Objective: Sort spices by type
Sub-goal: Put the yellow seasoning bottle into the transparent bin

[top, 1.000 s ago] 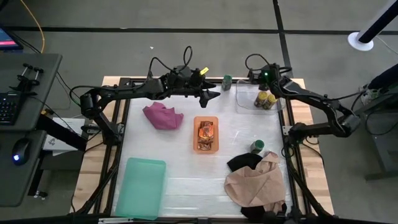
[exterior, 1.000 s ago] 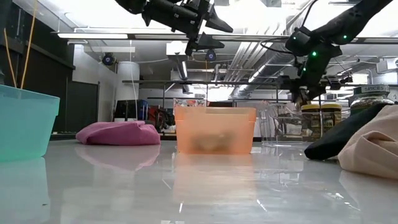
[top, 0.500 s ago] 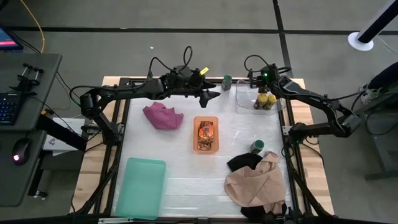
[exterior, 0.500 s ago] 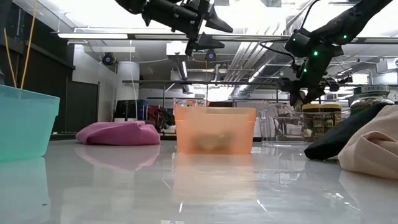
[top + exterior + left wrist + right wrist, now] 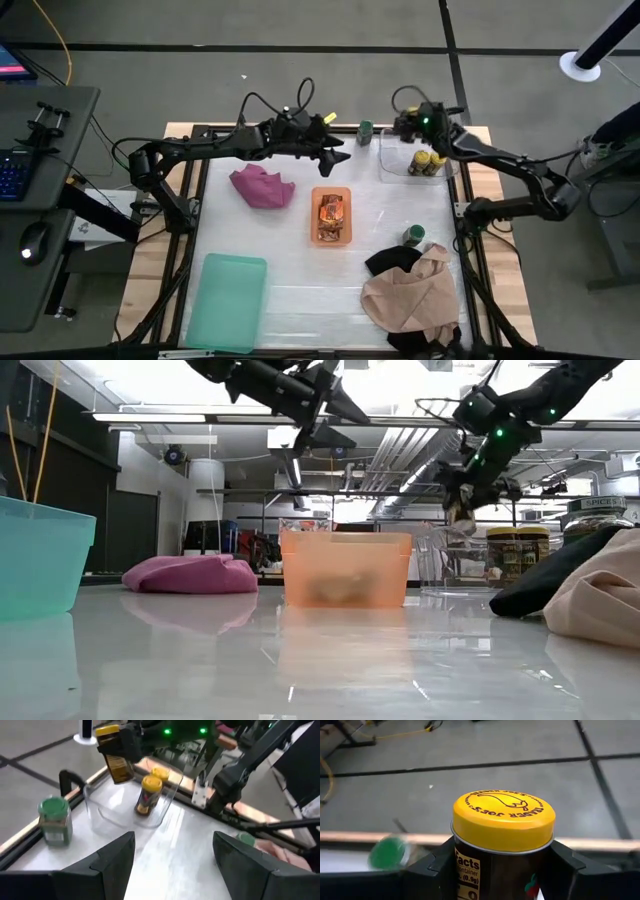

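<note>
From above, I see my right gripper [image 5: 404, 127] at the upper right of the frame, over the clear bin [image 5: 392, 166]; what it carries is hidden there. My right wrist camera settles it: a yellow-lidded jar [image 5: 503, 844] sits clamped between the two dark fingers [image 5: 432, 869], lid up, filling the centre of the frame. The left wrist camera shows the same jar [image 5: 114, 751] lifted clear, at upper left, above two more yellow-lidded jars [image 5: 148, 795] standing in the clear bin.

My left gripper [image 5: 340, 150] hangs at upper centre of the overhead frame, jaws spread wide and holding nothing; its fingers [image 5: 105, 865] stand well apart at the bottom of its own camera.

A green-lidded jar [image 5: 365, 131] stands on the table just left of the clear bin; a second green-lidded jar [image 5: 413, 236] stands at right of centre, beside the black cloth [image 5: 392, 260] and tan cloth [image 5: 412, 296]. The orange bin [image 5: 331, 192] at centre holds orange-and-black packets [image 5: 331, 214], which the low view shows only as a blur through its wall. A magenta cloth [image 5: 262, 186] lies left of it, and a teal bin [image 5: 227, 300] sits at lower left.

The table [image 5: 300, 270] is white and glossy. The low view alone shows the room beyond: ceiling pipes and strip lights [image 5: 200, 418].
</note>
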### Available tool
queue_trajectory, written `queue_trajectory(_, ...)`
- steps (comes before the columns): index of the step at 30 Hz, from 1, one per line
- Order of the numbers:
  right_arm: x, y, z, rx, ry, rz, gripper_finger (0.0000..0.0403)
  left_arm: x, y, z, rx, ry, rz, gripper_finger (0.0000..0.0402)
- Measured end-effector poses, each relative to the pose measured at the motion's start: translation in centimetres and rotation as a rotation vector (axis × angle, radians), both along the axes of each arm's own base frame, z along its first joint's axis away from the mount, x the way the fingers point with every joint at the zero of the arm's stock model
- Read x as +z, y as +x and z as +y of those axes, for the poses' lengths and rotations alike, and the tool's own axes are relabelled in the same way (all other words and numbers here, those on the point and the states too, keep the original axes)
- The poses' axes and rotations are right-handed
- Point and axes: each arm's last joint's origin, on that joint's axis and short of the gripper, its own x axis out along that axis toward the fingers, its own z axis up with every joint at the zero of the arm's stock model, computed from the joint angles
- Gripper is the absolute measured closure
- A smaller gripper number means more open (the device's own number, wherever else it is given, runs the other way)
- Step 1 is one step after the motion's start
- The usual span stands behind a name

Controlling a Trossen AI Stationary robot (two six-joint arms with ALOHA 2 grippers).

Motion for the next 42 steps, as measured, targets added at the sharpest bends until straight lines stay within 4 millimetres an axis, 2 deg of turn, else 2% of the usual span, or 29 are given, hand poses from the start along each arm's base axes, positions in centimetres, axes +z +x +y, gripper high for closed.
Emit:
queue_trajectory(5,-1.5,2.2,2.8,0.051,-0.059,-0.029,0.0208,-0.3,-0.1,0.0,-0.011,0.009,0.031,0.0147)
queue_trajectory(11,-2.9,3.3,5.8,0.001,-0.104,0.013,0.0208,-0.2,-0.1,0.2,-0.018,0.039,0.027,0.0147)
queue_trajectory(14,-3.3,3.7,6.5,-0.034,-0.121,0.034,0.0208,-0.2,-0.2,0.4,-0.012,0.040,0.028,0.0147)
queue_trajectory(22,-5.5,4.5,6.6,-0.114,-0.112,0.094,0.0208,-0.1,-0.3,0.8,-0.007,0.058,0.025,0.0147)
queue_trajectory(30,-6.8,5.0,6.3,-0.113,-0.085,0.126,0.0208,-0.1,-0.4,0.9,-0.006,0.060,0.026,0.0147)
queue_trajectory(36,-6.9,5.1,6.3,-0.086,-0.079,0.148,0.0143,-0.2,-0.4,0.9,-0.009,0.067,0.028,0.0147)
queue_trajectory(42,-6.9,5.1,6.3,-0.079,-0.076,0.152,0.0132,-0.2,-0.4,0.9,-0.009,0.066,0.028,0.0147)
